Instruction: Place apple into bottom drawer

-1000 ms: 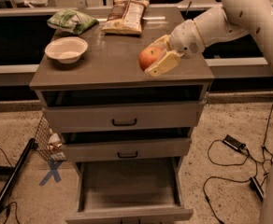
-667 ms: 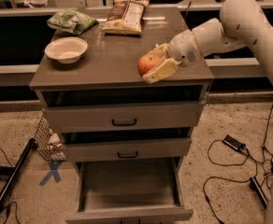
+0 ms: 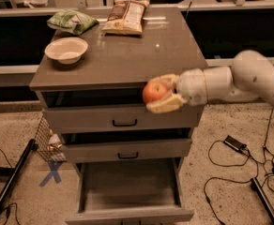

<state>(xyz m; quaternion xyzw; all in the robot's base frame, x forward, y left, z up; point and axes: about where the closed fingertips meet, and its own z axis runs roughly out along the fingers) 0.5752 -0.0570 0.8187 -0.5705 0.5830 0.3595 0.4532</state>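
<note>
Item: round red-orange apple (image 3: 154, 92), centre of frame, clamped between the two cream fingers (image 3: 164, 106) of the gripper (image 3: 157, 93), one finger above it and one below. Held in the air in front of the top drawer (image 3: 80, 121) of the grey three-drawer cabinet (image 3: 127, 60), level with its front.

Item: bottom drawer (image 3: 127, 186), lower centre, pulled out, grey floor bare, directly below the apple.

Item: white arm (image 3: 240, 81), entering from the right edge.

On cabinet top, upper left: white bowl (image 3: 66, 49), crumpled green bag (image 3: 71, 20), brown snack packet (image 3: 126, 17)
</note>
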